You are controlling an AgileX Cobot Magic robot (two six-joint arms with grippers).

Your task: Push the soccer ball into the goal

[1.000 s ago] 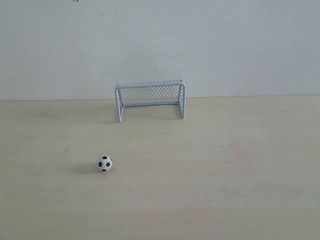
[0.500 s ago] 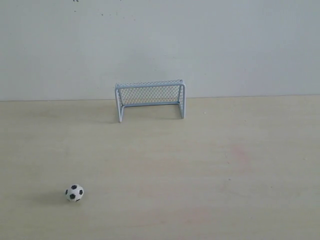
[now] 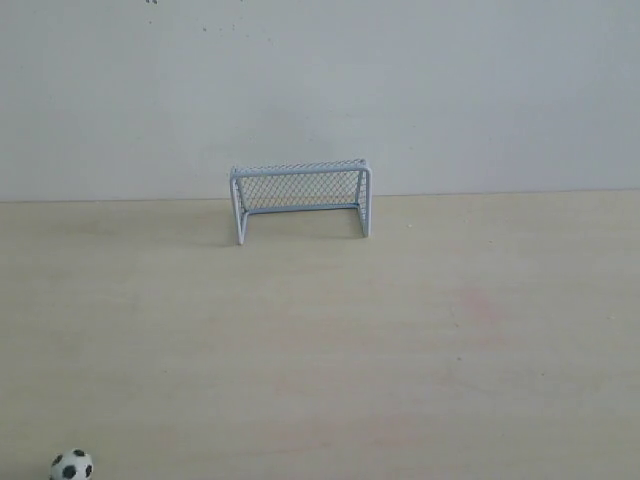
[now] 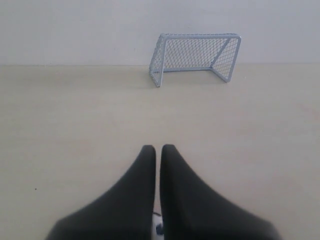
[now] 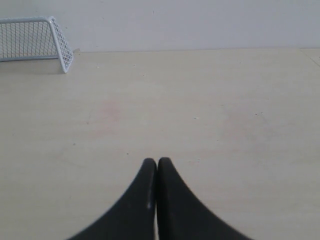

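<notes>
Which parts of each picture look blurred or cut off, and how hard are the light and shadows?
Exterior view: soft, even light, only faint shadow by the goal; the soccer ball is clipped by the bottom edge. Left wrist view: the left gripper is dark and out of focus, the goal sharp. Right wrist view: the right gripper is blurred too, the goal cut off at the picture's edge.

We read the goal (image 3: 300, 188) as thin painted metal wire, pale, faint sheen. The soccer ball (image 3: 72, 467), 7 o'clock of the exterior view: smooth, slight gloss. The table (image 3: 430, 340): light wood-look, matt, smooth. The left gripper (image 4: 158, 149) and right gripper (image 5: 156, 161): matt black, smooth.
</notes>
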